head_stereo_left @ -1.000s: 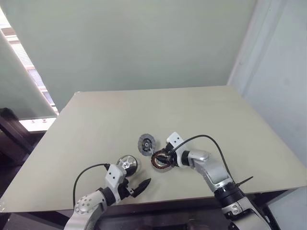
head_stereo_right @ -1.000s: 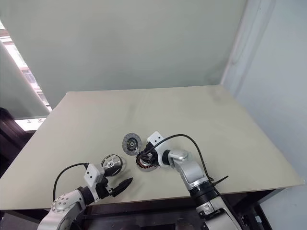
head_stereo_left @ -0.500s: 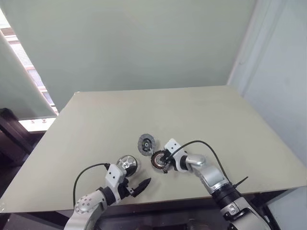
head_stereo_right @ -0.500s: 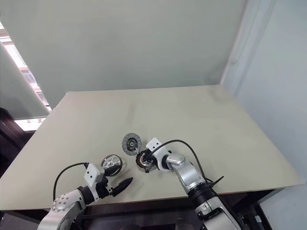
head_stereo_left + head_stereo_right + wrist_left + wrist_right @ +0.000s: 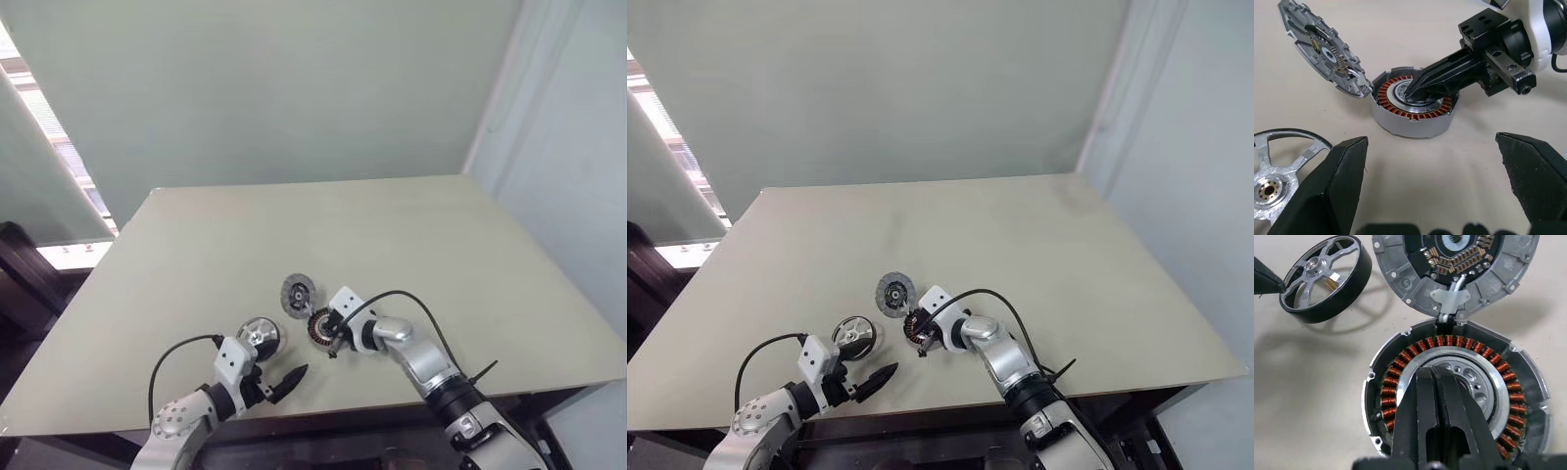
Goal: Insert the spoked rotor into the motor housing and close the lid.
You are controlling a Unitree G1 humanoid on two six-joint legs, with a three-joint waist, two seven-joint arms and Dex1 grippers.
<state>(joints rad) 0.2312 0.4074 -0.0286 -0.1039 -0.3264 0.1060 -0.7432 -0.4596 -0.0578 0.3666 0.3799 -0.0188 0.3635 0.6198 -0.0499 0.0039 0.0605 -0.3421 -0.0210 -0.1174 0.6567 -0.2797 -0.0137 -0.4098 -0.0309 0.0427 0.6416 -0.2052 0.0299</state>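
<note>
Left gripper [image 5: 294,374] hovers at the near tabletop [image 5: 411,235] edge, fingers [image 5: 1337,181] spread wide and empty. Just beyond it the rotor [image 5: 260,334] lies flat on the tabletop. Right gripper [image 5: 1413,92], fingers pressed together, rests its tips on the silvery centre of the housing [image 5: 1454,387], inside the copper windings, gripping nothing. Lid [image 5: 299,292] stands tilted open at the housing's far edge, joined to it there, inner face showing.
</note>
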